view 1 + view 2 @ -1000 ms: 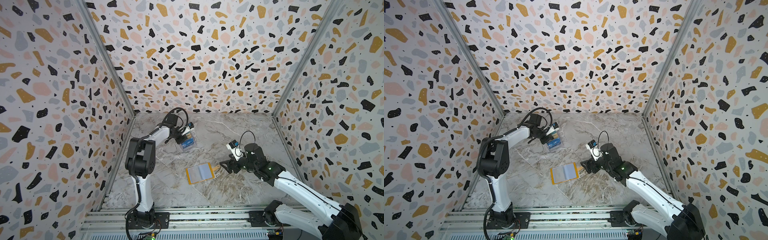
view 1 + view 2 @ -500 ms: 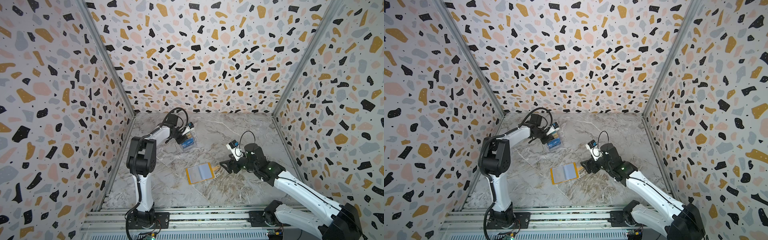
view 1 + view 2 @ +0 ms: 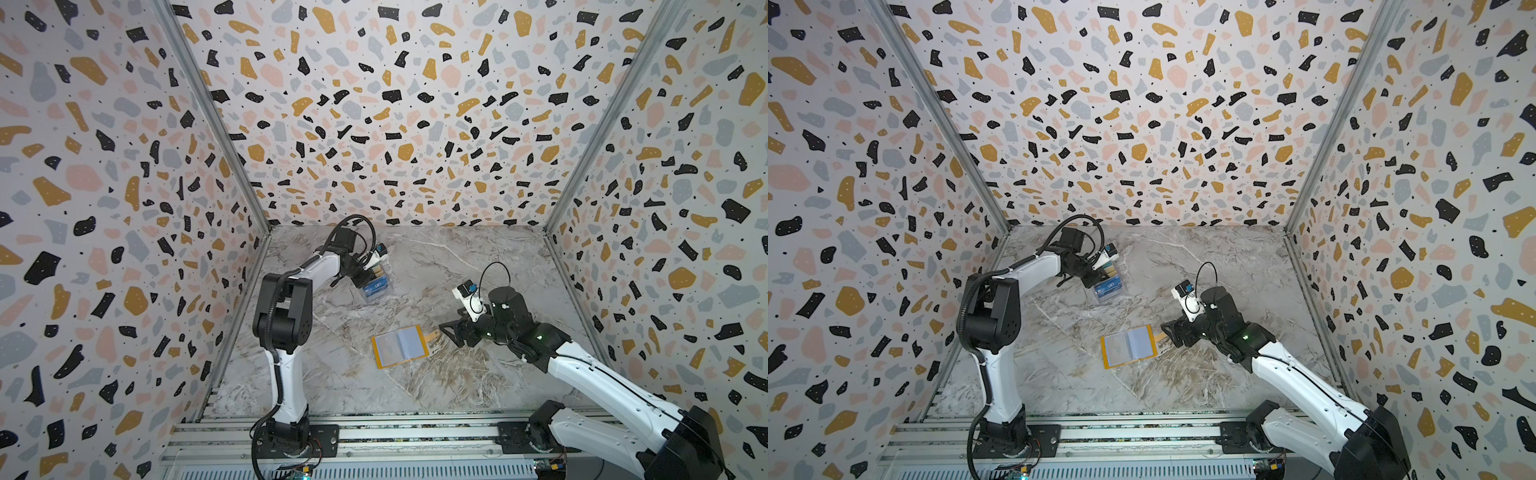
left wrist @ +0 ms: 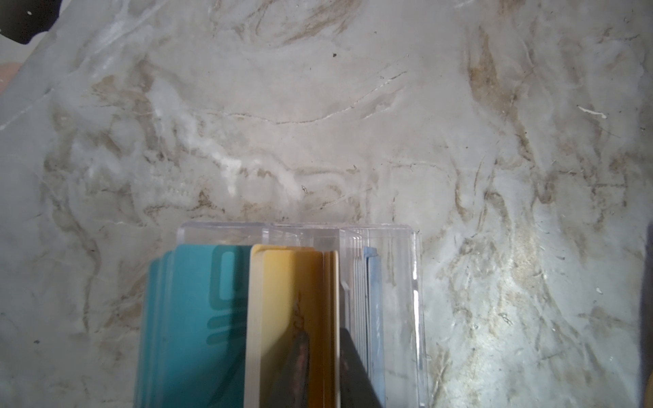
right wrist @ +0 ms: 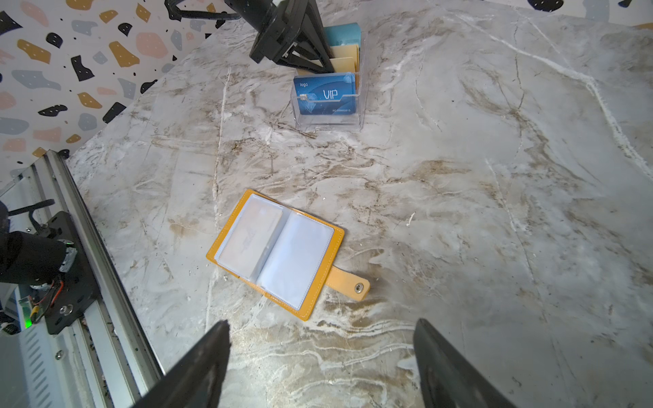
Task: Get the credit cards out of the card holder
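Observation:
The card holder [image 3: 399, 347] [image 3: 1128, 347] [image 5: 279, 252] lies open and flat mid-table, mustard cover down, pale sleeves up, snap tab [image 5: 348, 284] pointing to my right gripper. No coloured card shows in the sleeves. The credit cards stand in a clear tiered box [image 3: 376, 284] [image 3: 1109, 286] [image 5: 328, 116]: a blue VIP card [image 5: 325, 95] in front, gold-yellow cards [image 4: 289, 318] [image 5: 344, 58] in the middle, a teal card [image 4: 190, 318] behind. My left gripper [image 3: 368, 272] [image 3: 1098, 274] [image 4: 325, 325] [image 5: 318, 53] reaches down into the box with a gold card between its fingers. My right gripper [image 3: 451, 332] [image 3: 1173, 332] [image 5: 322, 324] stands open just beyond the tab, holding nothing.
Terrazzo-patterned walls close the marble table [image 3: 478, 257] on three sides. An aluminium rail [image 3: 374, 436] with both arm bases runs along the front edge. The left arm's black elbow [image 3: 282, 316] stands tall at the left side.

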Controlling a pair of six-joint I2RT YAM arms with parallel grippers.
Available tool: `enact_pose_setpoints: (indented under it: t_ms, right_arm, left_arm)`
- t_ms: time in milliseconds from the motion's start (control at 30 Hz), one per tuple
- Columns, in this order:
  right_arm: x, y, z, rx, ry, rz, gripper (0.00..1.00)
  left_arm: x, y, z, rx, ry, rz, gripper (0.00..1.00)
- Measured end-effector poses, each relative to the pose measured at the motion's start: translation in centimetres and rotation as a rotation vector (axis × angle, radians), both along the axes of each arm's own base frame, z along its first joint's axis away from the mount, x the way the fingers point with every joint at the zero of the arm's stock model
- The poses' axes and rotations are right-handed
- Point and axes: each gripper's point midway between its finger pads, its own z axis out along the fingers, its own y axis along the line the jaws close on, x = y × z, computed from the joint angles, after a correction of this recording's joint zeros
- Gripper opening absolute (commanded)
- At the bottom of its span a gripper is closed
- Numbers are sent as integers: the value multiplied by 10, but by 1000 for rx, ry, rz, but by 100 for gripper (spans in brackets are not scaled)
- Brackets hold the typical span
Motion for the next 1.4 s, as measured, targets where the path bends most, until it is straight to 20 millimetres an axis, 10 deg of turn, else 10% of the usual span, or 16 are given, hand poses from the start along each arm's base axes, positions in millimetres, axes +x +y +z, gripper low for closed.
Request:
enact_pose_setpoints:
  t_ms: [833,1400]
  right_arm:
    - [-1,1,0,-1,-1,4,82]
    - [-1,1,0,2,0,3,82]
  left_arm:
    - [12,5,35,4,-105,46,21]
    - [7,16,129,-144,-201,294,30]
